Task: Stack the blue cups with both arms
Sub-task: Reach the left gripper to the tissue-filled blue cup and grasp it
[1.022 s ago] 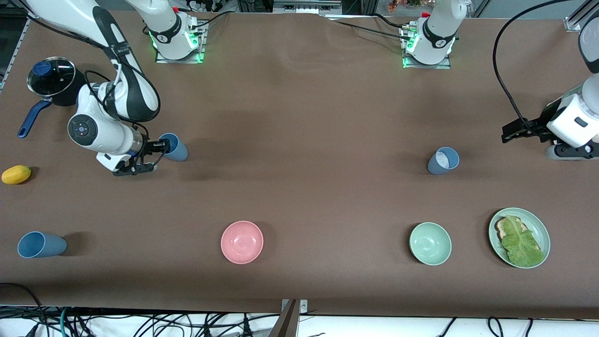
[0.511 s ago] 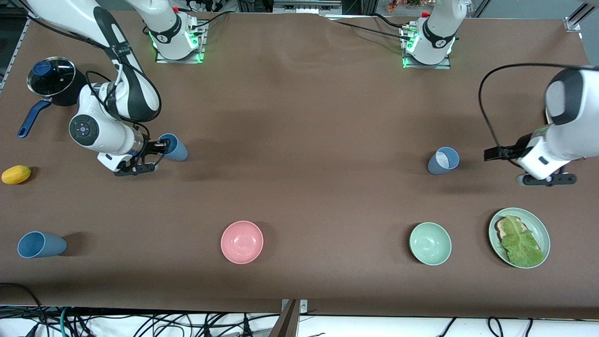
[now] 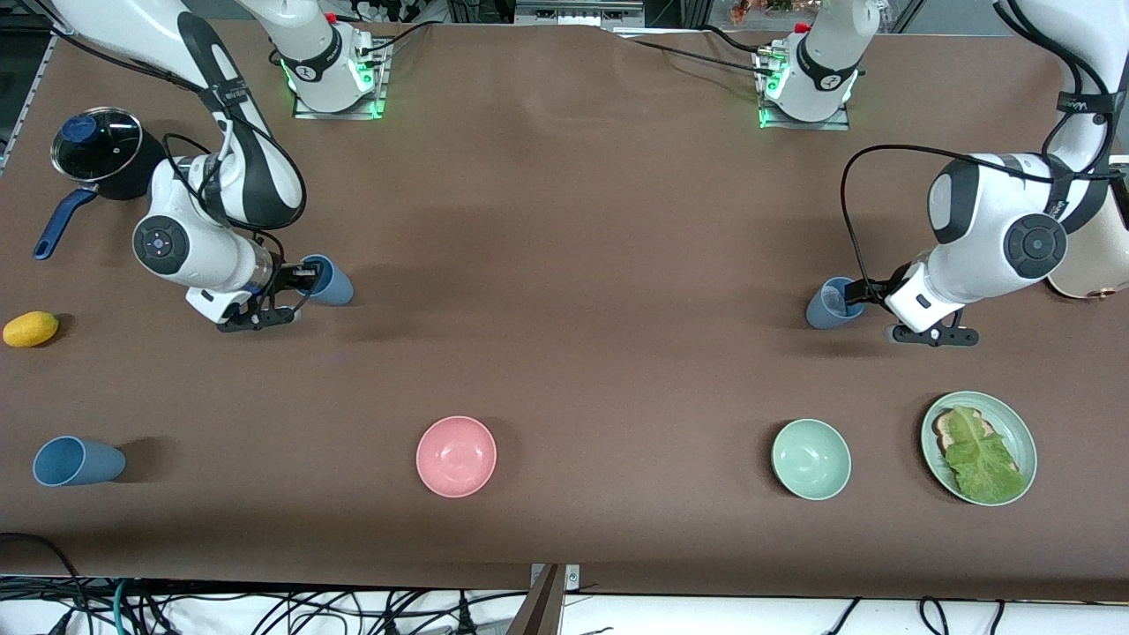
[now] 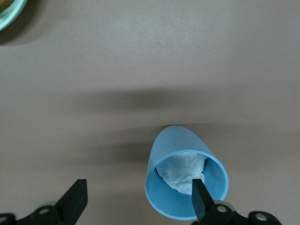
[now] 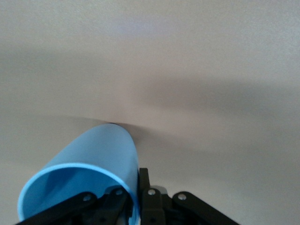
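Observation:
Three blue cups are in the front view. One blue cup [image 3: 333, 282] is toward the right arm's end. My right gripper [image 3: 300, 282] is shut on its rim, and the right wrist view shows the cup wall [image 5: 93, 159] pinched between the fingers of that gripper [image 5: 137, 190]. A greyer blue cup [image 3: 825, 309], with crumpled white paper [image 4: 183, 171] inside, is toward the left arm's end. My left gripper [image 3: 854, 297] is open at its mouth. One finger [image 4: 200, 199] is above the cup's mouth and the other [image 4: 75, 199] is well outside. The third cup [image 3: 79, 461] is alone, nearer the front camera.
A lidded pot [image 3: 97, 150] with a blue handle and a yellow fruit [image 3: 31, 328] are at the right arm's end. A pink bowl [image 3: 456, 456], a mint-green bowl [image 3: 811, 459] and a green plate [image 3: 1010, 416] with toast and lettuce lie nearer the front camera.
My left arm swung in from the table's end to the greyer cup, and one finger now is above its mouth. My right gripper closed onto its cup's rim.

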{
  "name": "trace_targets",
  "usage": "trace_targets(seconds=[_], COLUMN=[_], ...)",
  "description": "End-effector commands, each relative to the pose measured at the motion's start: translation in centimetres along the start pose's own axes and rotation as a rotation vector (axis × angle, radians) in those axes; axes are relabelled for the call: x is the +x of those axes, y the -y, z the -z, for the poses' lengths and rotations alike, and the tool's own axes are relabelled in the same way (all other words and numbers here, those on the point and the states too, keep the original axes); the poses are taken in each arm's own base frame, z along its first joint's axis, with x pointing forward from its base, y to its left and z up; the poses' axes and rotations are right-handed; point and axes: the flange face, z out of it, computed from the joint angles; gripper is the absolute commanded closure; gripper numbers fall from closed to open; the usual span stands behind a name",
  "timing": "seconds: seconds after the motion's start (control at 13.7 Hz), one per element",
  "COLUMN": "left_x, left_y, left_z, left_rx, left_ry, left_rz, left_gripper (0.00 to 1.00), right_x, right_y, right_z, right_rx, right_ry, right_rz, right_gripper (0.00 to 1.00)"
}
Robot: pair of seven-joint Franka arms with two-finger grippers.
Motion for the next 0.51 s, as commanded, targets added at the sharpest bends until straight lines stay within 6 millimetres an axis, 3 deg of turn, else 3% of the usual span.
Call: trace_targets(seconds=[0.0,0.15,0.36,0.44], left_x=[0.1,0.4,0.2,0.2], left_y=[0.6,0.6,0.0,-0.8], left_z=[-1.6,-2.8,-3.9,-3.9], left_rx=[-0.016,-0.022,-0.110,-0.125], left_ry=[0.001,0.007,0.025,0.029], left_rz=[-0.014,-0.009,0.054,0.056], left_gripper=[0.26,0.48,0.93,1.00], right_x=[0.0,0.0,0.0,0.0], right_y=[0.2,0.2,0.2,0.2], right_z=[-0.2,-0.2,-0.2,-0.2], right_rx=[0.009,0.009,0.009,0.009], right_ry=[-0.005,-0.005,-0.005,-0.005], right_rz=[-0.002,-0.002,-0.002,-0.002], right_gripper=[1.00,1.00,1.00,1.00])
